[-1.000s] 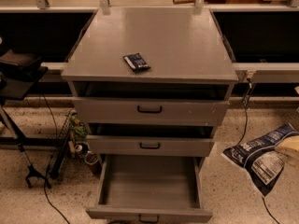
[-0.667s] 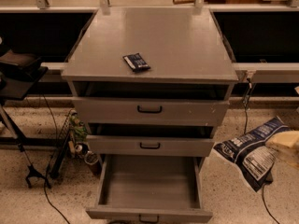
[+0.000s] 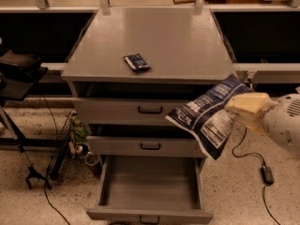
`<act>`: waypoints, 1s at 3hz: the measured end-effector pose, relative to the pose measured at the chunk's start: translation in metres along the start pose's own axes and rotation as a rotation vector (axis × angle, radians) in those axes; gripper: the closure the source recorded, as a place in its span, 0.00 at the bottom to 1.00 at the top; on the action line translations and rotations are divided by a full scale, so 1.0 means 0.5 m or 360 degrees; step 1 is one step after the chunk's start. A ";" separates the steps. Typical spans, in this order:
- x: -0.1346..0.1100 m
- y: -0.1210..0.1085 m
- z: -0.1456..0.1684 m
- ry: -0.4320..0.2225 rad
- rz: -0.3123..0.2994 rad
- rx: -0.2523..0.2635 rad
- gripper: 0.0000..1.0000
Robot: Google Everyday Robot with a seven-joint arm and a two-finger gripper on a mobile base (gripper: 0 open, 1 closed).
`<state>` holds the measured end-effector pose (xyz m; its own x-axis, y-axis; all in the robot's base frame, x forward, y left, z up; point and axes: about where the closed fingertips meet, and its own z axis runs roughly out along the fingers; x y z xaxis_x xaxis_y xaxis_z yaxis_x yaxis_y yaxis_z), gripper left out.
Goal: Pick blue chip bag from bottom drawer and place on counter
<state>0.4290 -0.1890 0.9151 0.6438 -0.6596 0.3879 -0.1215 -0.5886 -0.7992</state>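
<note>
Item: crumpled dark-blue foil chip bag [image 3: 209, 114] | held in the air by front right corner of flat grey metal bench top [image 3: 178, 36] | pale gripper [image 3: 233, 108] at right, fingers [image 3: 246, 106] pinching bag | deep grey bottom drawer [image 3: 150, 184] lying open, emptied | placing remaining.

We see warm, yellowish indoor light falling from above onto the broad grey metal counter [image 3: 187, 41], which carries a soft pale sheen toward its far edge. The recesses above the upper drawers [image 3: 117, 110] lie in deep shadow, and the black bays [image 3: 262, 36] on either side are almost featureless. The deep grey bottom drawer [image 3: 150, 184] is dimly, evenly lit inside. At the right, level with the top drawer, the cream-coloured gripper [image 3: 236, 108], clamped on the crumpled dark blue chip bag [image 3: 208, 114], catches the brightest light.
</note>
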 end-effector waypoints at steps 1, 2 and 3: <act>0.004 -0.124 0.033 -0.0018 -0.0046 0.0162 1.00; 0.042 -0.226 0.089 -0.0006 -0.0039 0.0217 1.00; 0.099 -0.309 0.183 0.0000 0.0008 0.0202 1.00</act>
<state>0.5488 -0.0878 1.0156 0.6433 -0.6623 0.3841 -0.0278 -0.5215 -0.8528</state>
